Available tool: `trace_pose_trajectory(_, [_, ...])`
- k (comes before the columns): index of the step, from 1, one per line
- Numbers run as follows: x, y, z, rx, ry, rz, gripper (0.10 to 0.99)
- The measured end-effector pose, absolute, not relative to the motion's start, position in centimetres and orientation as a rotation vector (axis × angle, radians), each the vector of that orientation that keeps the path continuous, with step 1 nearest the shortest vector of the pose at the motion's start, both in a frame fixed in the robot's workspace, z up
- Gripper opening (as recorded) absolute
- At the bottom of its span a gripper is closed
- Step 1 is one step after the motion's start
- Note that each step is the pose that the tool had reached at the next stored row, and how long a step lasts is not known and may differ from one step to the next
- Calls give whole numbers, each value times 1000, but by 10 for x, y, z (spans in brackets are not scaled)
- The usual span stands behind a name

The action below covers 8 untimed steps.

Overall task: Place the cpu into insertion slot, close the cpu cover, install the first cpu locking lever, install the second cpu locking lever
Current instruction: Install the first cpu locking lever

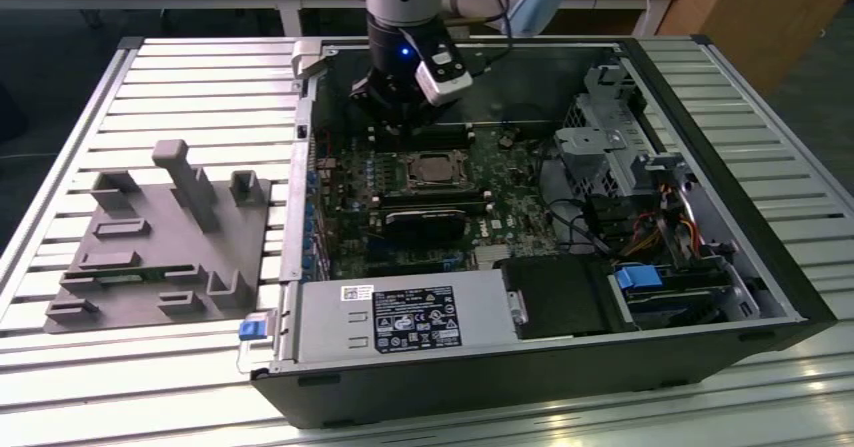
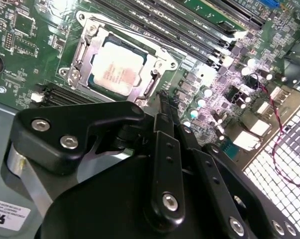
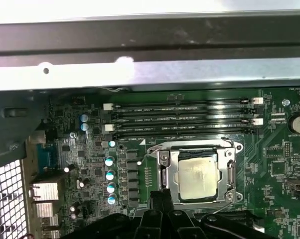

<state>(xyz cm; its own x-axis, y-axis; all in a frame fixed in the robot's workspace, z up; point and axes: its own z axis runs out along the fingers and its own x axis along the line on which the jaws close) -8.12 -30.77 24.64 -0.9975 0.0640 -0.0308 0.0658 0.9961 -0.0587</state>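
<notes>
Hovering low over the green circuit board (image 3: 274,194), the jaws are pressed together with nothing between them. In both wrist views their tips sit just beside one edge of the insertion slot (image 3: 155,149), close to it, though whether they touch it I cannot tell.

The cpu (image 2: 117,69) already lies flat in the slot, its dull tan top showing through the cut-out of the cpu cover (image 2: 85,45). The cover looks to be folded down around the chip and not standing up. A thin locking lever (image 2: 152,82) runs along the side of the cover nearest the jaws. Whether it is hooked under its catch is too fine to make out.

Judging from this, seating the chip and closing the cover are done, and the work in hand is the levers. Doing it well would mean pressing with the closed tips on the lever's free end only. The push should go down and then sideways under the catch, never onto the cover or the chip. The tips also need to stay clear of the small capacitors and of the long memory slots (image 3: 180,119) beyond the socket.

Further out, the board lies inside an open computer case (image 1: 747,297) on a slatted surface (image 1: 200,77). A grey fixture (image 1: 160,237) rests on the exterior view's left.
</notes>
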Motion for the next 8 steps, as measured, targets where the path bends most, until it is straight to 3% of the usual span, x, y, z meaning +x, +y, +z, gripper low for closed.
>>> trace_pose_trajectory(8, [-92, -308, 246, 101, 3099, -92, 106])
